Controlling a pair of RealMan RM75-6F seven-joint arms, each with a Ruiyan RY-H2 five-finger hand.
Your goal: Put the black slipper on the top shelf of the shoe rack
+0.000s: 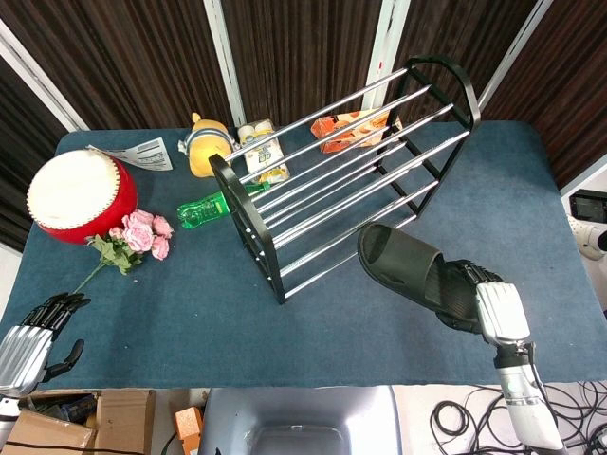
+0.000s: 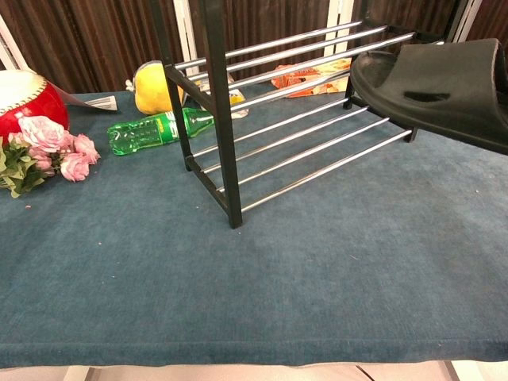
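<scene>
The black slipper (image 1: 410,275) hangs in the air above the table, toe toward the rack; in the chest view the black slipper (image 2: 440,86) fills the upper right. My right hand (image 1: 484,301) grips its heel end. The black shoe rack (image 1: 346,156) with chrome bars stands diagonally across the table's middle; the shoe rack (image 2: 262,103) shows at the top of the chest view, its top shelf bare. My left hand (image 1: 33,336) rests at the table's near left corner, fingers apart, holding nothing.
A red drum (image 1: 81,196), pink flowers (image 1: 137,237) and a green bottle (image 1: 211,209) lie left of the rack. A yellow plush toy (image 1: 207,144), a snack pack (image 1: 264,147) and an orange packet (image 1: 343,128) sit behind it.
</scene>
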